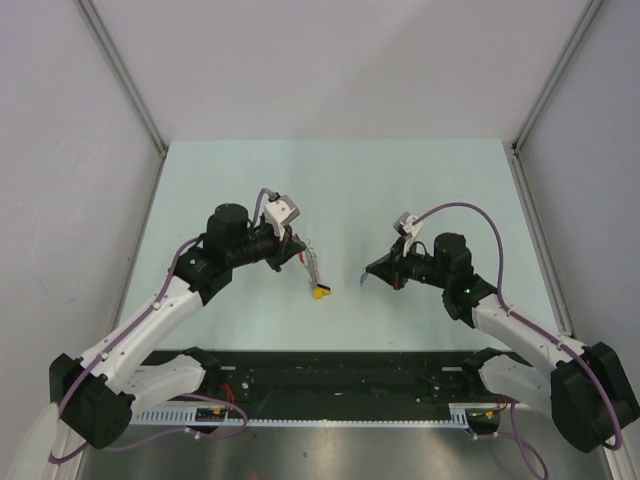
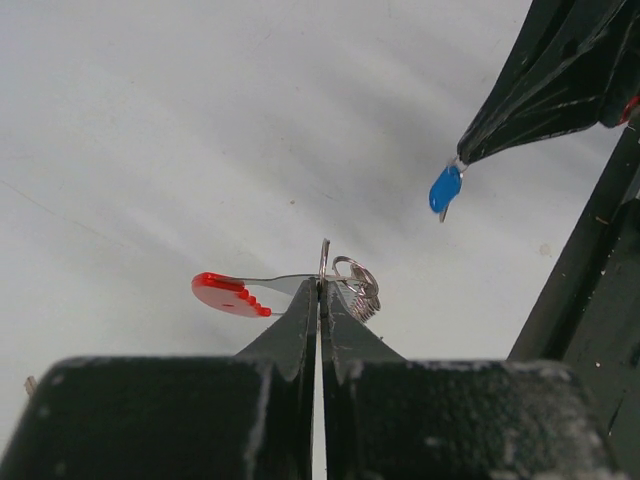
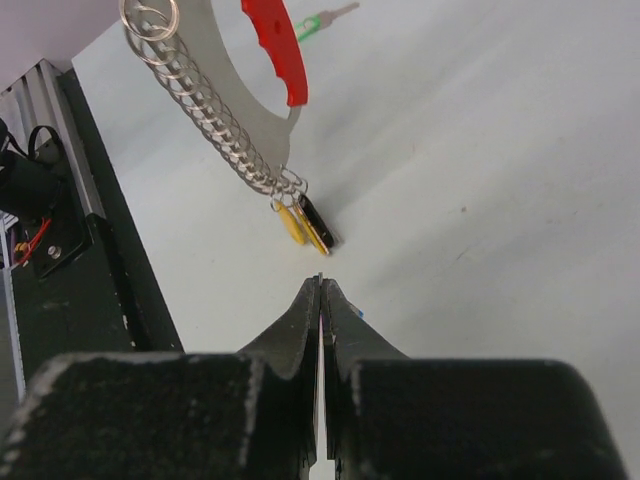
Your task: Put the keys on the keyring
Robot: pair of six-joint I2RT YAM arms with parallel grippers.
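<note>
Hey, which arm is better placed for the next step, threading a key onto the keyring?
Right. The right gripper is shut on the blue key, facing the keyring, which the left gripper holds up. The left should probably just steady it.

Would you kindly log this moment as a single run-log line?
left end effector: shut on keyring | right end effector: shut on blue key | green key: on table

I'm looking into what seems a lab test cell: bare white panels (image 1: 330, 60), aluminium posts (image 1: 120, 70), a pale table (image 1: 400, 180).
</note>
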